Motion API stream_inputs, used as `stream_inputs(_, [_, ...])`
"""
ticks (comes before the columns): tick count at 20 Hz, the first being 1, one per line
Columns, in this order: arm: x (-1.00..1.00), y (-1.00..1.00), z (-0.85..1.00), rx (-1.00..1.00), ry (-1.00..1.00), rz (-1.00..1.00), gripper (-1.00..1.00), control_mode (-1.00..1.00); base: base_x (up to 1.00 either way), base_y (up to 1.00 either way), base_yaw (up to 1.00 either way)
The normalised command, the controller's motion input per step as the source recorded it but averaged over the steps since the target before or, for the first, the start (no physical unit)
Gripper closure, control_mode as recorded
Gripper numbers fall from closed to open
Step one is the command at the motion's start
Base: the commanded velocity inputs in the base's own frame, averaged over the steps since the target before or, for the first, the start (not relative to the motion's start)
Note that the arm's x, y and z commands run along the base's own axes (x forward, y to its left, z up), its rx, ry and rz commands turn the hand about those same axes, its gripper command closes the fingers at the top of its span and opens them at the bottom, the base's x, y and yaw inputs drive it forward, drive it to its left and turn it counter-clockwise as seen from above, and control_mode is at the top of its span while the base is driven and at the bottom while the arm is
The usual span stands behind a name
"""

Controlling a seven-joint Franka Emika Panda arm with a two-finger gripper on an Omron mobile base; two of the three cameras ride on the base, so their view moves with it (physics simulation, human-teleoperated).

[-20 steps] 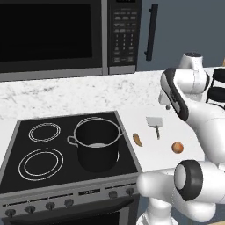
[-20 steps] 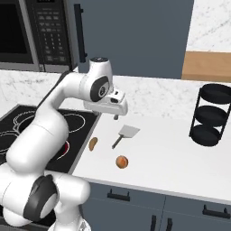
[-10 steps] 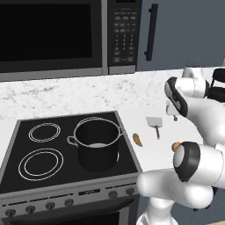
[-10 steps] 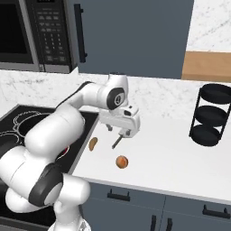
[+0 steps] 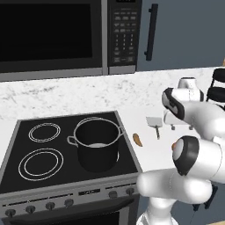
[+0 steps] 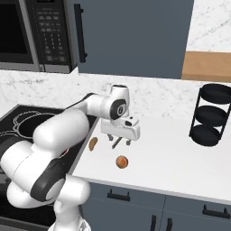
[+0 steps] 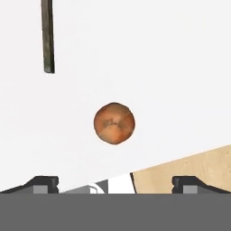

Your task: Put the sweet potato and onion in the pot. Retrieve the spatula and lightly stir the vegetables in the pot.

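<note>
The dark grey pot (image 5: 97, 143) stands on the stove's front right burner with nothing visible inside. On the white counter to its right lie the sweet potato (image 5: 138, 139) (image 6: 93, 144) and the spatula (image 5: 154, 124), whose dark handle (image 7: 47, 36) also shows in the hand view. The round orange-brown onion (image 6: 122, 162) (image 7: 114, 123) rests nearer the counter's front edge. My gripper (image 6: 121, 140) (image 7: 115, 182) hangs open well above the counter, pointing down over the onion and apart from it. Nothing sits between the fingertips (image 7: 45, 182). My arm partly hides the onion (image 5: 174, 146) in the left base view.
A black cooktop (image 5: 44, 149) lies left of the counter, with a microwave (image 5: 52, 35) above it. A black tiered rack (image 6: 212, 115) stands at the counter's right end, below a wooden board (image 6: 207, 65). The counter's front edge (image 6: 149, 187) runs close in front of the onion.
The hand has swung down and forward from above the spatula to over the onion. The jaws stayed open. The vegetables, spatula and pot have not moved.
</note>
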Motion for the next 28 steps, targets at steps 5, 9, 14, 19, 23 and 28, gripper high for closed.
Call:
stream_inputs(5, [0.0,0.0,-0.46,0.0,0.0,0.0,-1.0,-1.0,0.0,0.0,0.0])
stream_inputs(9, [0.0,0.0,-0.47,0.0,0.0,0.0,-1.0,-1.0,0.0,0.0,0.0])
stream_inputs(14, [0.02,0.0,-0.43,0.0,0.0,0.0,-1.0,-1.0,0.0,0.0,0.0])
stream_inputs(19, [0.0,-0.1,-0.32,0.0,0.0,0.0,-1.0,-1.0,0.0,0.0,0.0])
stream_inputs(23, [0.0,-0.11,-0.29,0.0,0.0,0.0,-1.0,-1.0,0.0,0.0,0.0])
stream_inputs(28, [0.0,-0.04,-0.28,0.0,0.0,0.0,-1.0,-1.0,0.0,0.0,0.0])
